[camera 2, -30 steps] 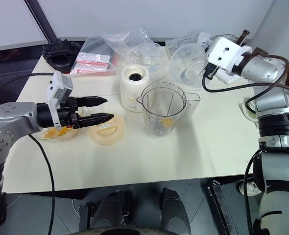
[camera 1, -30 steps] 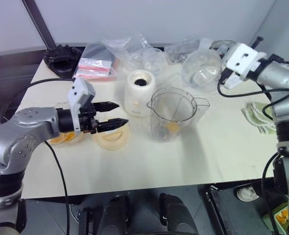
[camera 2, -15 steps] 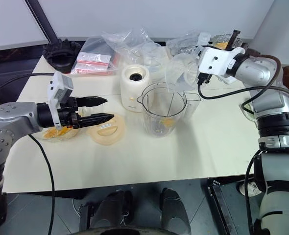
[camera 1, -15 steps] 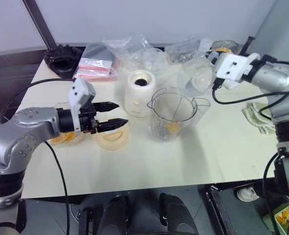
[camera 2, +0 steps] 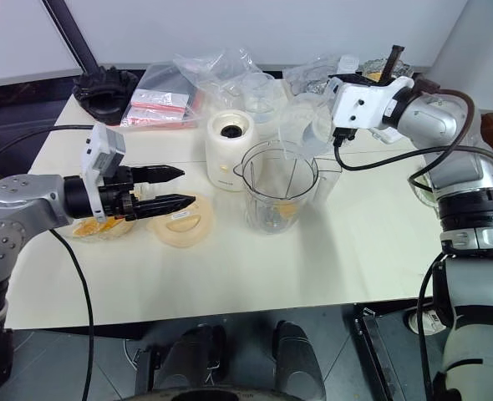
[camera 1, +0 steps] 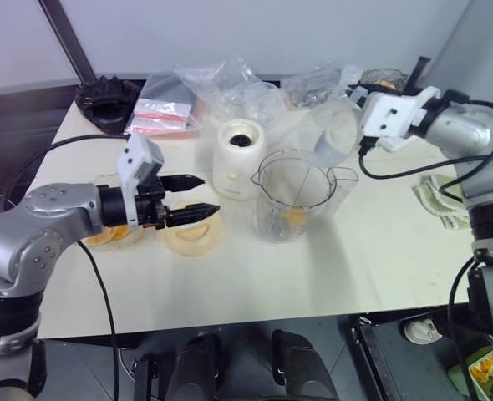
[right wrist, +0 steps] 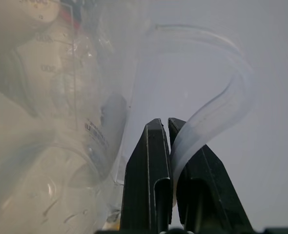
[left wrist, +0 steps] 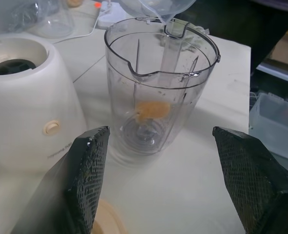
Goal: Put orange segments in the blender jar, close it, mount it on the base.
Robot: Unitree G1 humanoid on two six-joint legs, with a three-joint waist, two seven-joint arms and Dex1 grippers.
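Note:
The clear blender jar [camera 1: 293, 194] stands upright at mid-table, with one orange segment [left wrist: 151, 109] lying at its bottom near the blade. The cream-white base [camera 1: 240, 159] stands just left of it. More orange segments lie in a clear bowl [camera 2: 92, 227] under my left wrist. My left gripper [camera 1: 206, 195] hangs open over the flat cream lid [camera 1: 192, 236], pointing at the jar, with nothing held. My right gripper [right wrist: 165, 122] is shut on the handle of a clear measuring cup [camera 1: 334, 134], which is tilted above the jar's far right rim.
Crumpled plastic bags [camera 1: 213, 88] and another clear cup [camera 2: 259, 93] crowd the back of the table. A black ridged object [camera 1: 106, 98] sits at the back left corner. A folded cloth [camera 1: 439, 200] lies by the right edge.
My right wrist has rolled and tipped the clear cup from behind the jar toward the jar's rim. The left arm has stayed still.

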